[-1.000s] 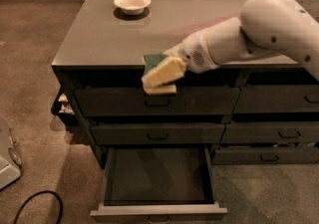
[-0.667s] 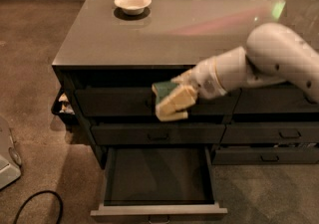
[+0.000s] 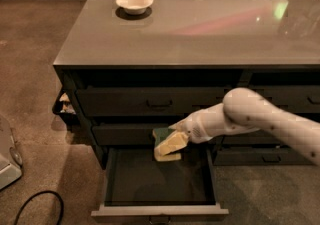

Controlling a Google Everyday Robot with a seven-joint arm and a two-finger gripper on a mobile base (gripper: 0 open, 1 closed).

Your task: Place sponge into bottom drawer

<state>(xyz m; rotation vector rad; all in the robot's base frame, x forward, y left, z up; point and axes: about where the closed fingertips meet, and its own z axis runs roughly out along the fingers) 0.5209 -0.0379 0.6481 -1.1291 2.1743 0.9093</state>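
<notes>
Floor: brown mottled concrete (image 3: 30, 69), with a black cable (image 3: 37, 201) looping at lower left. Table (image 3: 210, 34): glossy grey top that reflects light, dark flat drawer fronts below. A round white bowl (image 3: 134, 2) sits on its far left part. Bottom drawer (image 3: 160, 212) stands pulled out, shallow, dark inside. The sponge (image 3: 161, 138), green layer over cream-yellow foam, hangs over the drawer's rear. The gripper (image 3: 171, 145) has its jaws clamped on the sponge. A smooth white arm (image 3: 260, 119) enters from the right.

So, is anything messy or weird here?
Nothing really. The bottom drawer is pulled out, but the gripper holds the sponge over its back end. The white bowl sits upright on the countertop.
</notes>
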